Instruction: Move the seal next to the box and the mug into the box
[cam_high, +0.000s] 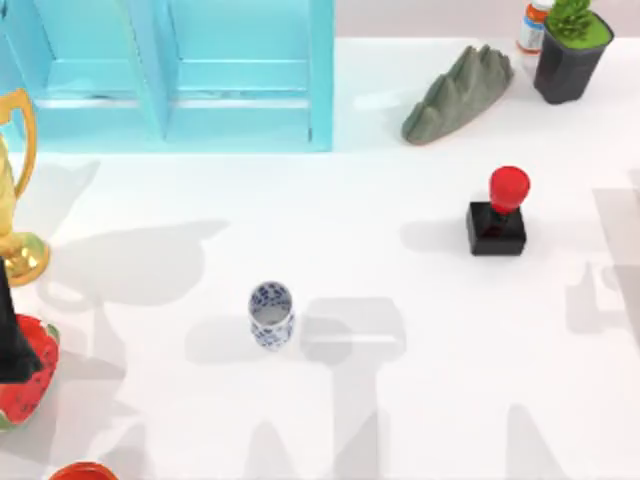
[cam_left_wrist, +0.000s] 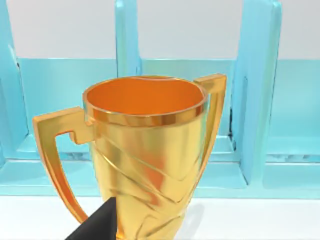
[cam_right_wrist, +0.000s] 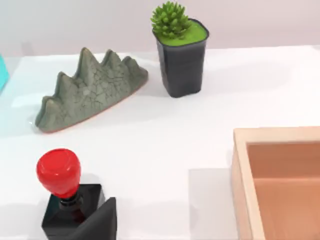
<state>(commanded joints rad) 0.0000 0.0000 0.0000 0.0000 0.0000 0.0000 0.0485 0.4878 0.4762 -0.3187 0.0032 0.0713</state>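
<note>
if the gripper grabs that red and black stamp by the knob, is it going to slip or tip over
The stamp stands upright on a wide, flat black block, so it probably won't tip from a light nudge. Its red knob is rounded and glossy, so fingers may slide on it. The square block likely offers a surer hold.

- The wooden box (cam_right_wrist: 260, 180) is cut off at the right wrist view's edge, with only one corner in sight.
- The gold trophy (cam_high: 15, 190) and the strawberry-like object (cam_high: 25, 385) are cropped by the top view's left edge.
- A dark gripper finger (cam_right_wrist: 97, 222) partly hides the seal (cam_right_wrist: 62, 195).
</note>
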